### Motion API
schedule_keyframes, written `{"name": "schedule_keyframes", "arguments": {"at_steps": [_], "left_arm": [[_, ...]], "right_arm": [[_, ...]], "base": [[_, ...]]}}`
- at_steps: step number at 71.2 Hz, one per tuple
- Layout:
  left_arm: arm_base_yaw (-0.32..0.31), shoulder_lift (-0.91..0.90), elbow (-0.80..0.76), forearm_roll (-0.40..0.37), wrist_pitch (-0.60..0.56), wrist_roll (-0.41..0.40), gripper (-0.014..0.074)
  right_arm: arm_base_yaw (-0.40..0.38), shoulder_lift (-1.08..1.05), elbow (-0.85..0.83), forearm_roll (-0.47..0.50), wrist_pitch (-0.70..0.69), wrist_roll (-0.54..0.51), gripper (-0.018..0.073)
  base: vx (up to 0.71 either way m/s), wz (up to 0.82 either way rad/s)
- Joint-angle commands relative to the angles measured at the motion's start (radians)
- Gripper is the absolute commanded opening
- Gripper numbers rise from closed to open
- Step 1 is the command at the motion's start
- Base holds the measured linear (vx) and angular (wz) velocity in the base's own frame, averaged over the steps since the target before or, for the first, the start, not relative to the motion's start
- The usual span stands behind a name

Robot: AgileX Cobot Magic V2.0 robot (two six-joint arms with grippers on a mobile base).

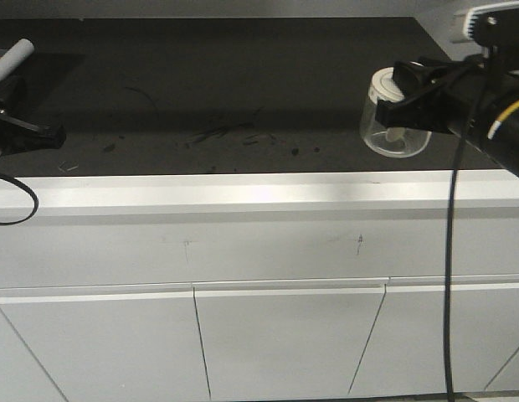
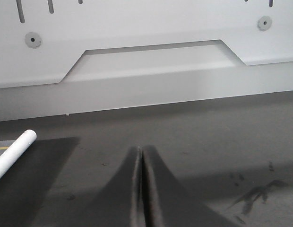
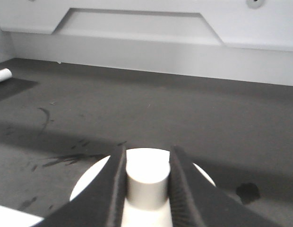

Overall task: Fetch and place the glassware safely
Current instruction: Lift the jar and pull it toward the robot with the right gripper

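The glassware point(image 1: 395, 132) is a clear squat jar with a cream-white lid, hanging tilted above the dark counter at the right of the front view. My right gripper point(image 1: 403, 87) is shut on the lid's knob. In the right wrist view the round knob point(image 3: 147, 182) sits pinched between the two black fingers point(image 3: 113, 184) of that gripper point(image 3: 147, 152), and the lid's disc point(image 3: 90, 182) shows behind them; the glass body is hidden there. My left gripper point(image 1: 40, 132) hovers at the counter's left end, its jaws point(image 2: 141, 151) pressed together with nothing between them.
A grey-white tube point(image 1: 12, 60) point(image 2: 14, 152) point(image 3: 2, 74) lies at the far left by the left arm. The dark counter point(image 1: 243, 84) carries scuff marks point(image 1: 226, 132). A white ledge point(image 1: 243, 197) runs along the front, cabinet doors point(image 1: 285, 343) below, a white back wall point(image 3: 146, 42) behind.
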Motion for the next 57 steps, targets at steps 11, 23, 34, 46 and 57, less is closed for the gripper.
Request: {"name": "schedule_keyframes", "arguments": {"at_steps": [11, 23, 34, 46, 57], "left_arm": [[-0.006, -0.044, -0.025, 0.008, -0.059, -0.082, -0.0007], [-0.006, -0.097, -0.025, 0.174, 0.026, -0.133, -0.0007], [-0.006, -0.158, -0.025, 0.312, 0.118, -0.284, -0.0007], [-0.006, -0.228, 0.042, 0.360, 0.058, -0.369, -0.0007], [-0.006, -0.294, 0.172, 0.358, -0.048, -0.369, -0.0007]], "right_arm": [[-0.005, -0.163, 0.118, 0.005, -0.165, -0.008, -0.0001], [-0.005, -0.216, 0.228, 0.007, -0.216, -0.008, -0.0001], [-0.005, -0.248, 0.293, 0.007, -0.249, -0.008, -0.0001], [-0.005, -0.281, 0.344, 0.007, -0.258, -0.011, -0.0001], [-0.005, -0.316, 0.386, 0.006, -0.265, -0.022, -0.0001]], "base": [[0.00, 0.00], [0.00, 0.00], [0.00, 0.00], [0.00, 0.00], [0.00, 0.00]]}}
